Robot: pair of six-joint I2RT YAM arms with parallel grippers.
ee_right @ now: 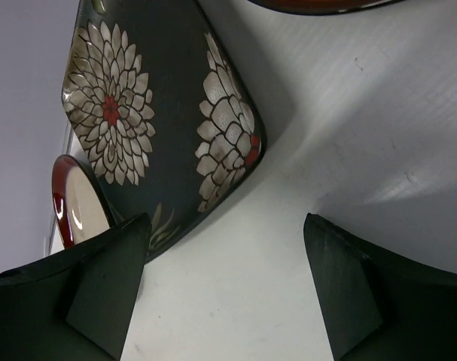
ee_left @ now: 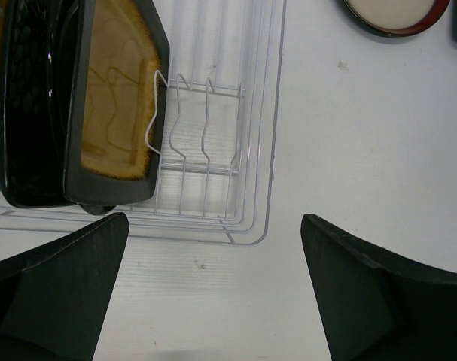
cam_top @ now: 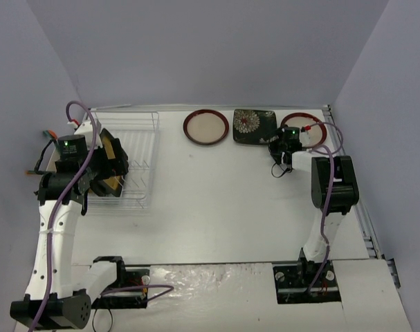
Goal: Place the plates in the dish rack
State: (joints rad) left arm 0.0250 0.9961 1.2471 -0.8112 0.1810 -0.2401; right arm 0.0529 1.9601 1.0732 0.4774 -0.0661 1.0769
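The dish rack (cam_top: 142,149) stands at the left. In it a square black-amber plate (ee_left: 115,105) stands on edge, with more dark plates behind it. My left gripper (ee_left: 213,293) hangs open above the dish rack, holding nothing. Along the back lie a round cream plate with a red rim (cam_top: 205,127), a square black floral plate (cam_top: 254,126) and a second red-rimmed plate (cam_top: 308,131). My right gripper (cam_top: 282,162) is open beside the floral plate (ee_right: 153,113). One finger (ee_right: 100,293) overlaps that plate's corner, with only table between the fingers.
The rack's free slots (ee_left: 205,128) lie right of the standing plates. Grey walls enclose the table on three sides. The red-rimmed plate (ee_right: 77,203) shows past the floral one in the right wrist view. Cables hang from both arms.
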